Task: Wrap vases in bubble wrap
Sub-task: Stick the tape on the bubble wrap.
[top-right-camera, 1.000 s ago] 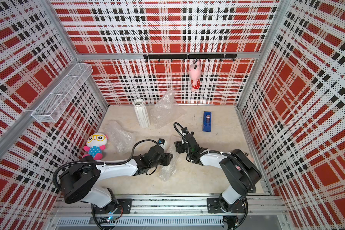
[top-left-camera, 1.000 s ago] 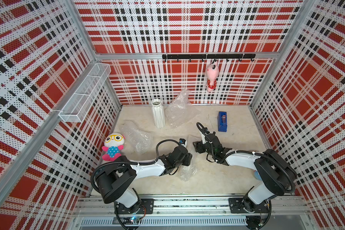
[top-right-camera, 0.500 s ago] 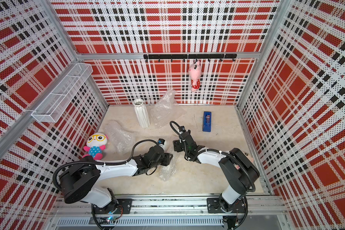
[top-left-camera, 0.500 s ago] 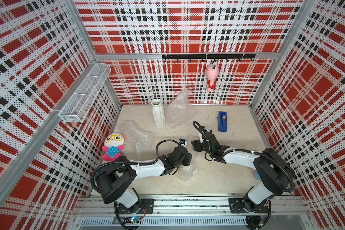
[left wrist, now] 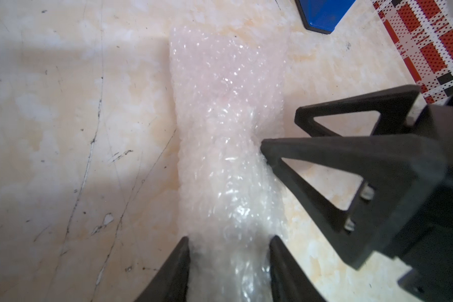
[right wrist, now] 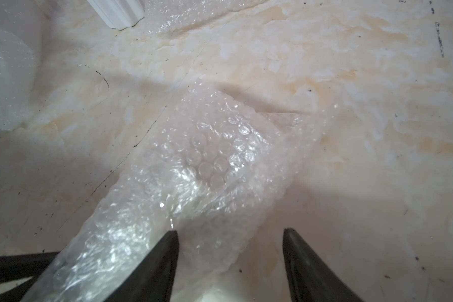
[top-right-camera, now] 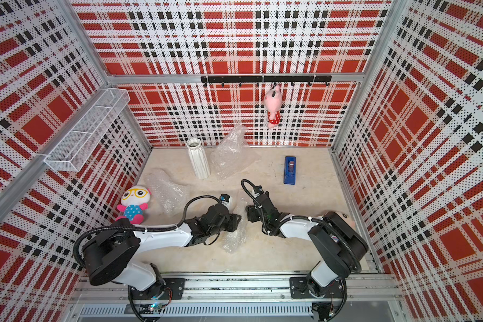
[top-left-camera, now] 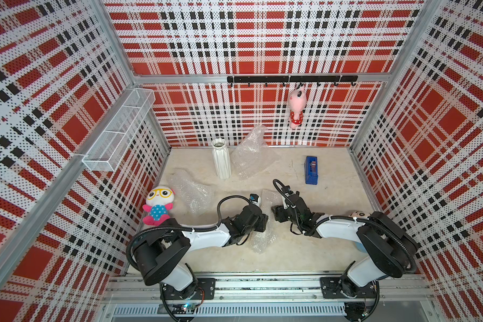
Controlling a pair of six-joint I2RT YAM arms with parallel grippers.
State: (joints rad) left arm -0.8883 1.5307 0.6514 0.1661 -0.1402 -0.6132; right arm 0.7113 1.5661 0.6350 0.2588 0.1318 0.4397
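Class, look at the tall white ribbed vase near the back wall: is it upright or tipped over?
Upright. The white ribbed vase stands on its base, its open mouth at the top.

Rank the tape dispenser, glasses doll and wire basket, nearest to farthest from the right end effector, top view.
1. Tape dispenser, just beyond the right end effector.
2. Glasses doll, by the left wall.
3. Wire basket, high on the left wall.

Crinkled clear bubble-wrap roll (left wrist: 228,157): contents unreadable through the plastic. Blue plastic tape dispenser (left wrist: 322,13): cropped by the left wrist view's edge. White ribbed ceramic vase (right wrist: 118,13): base only, right wrist view. Pale plush doll (top-left-camera: 359,214): mostly behind the right arm.
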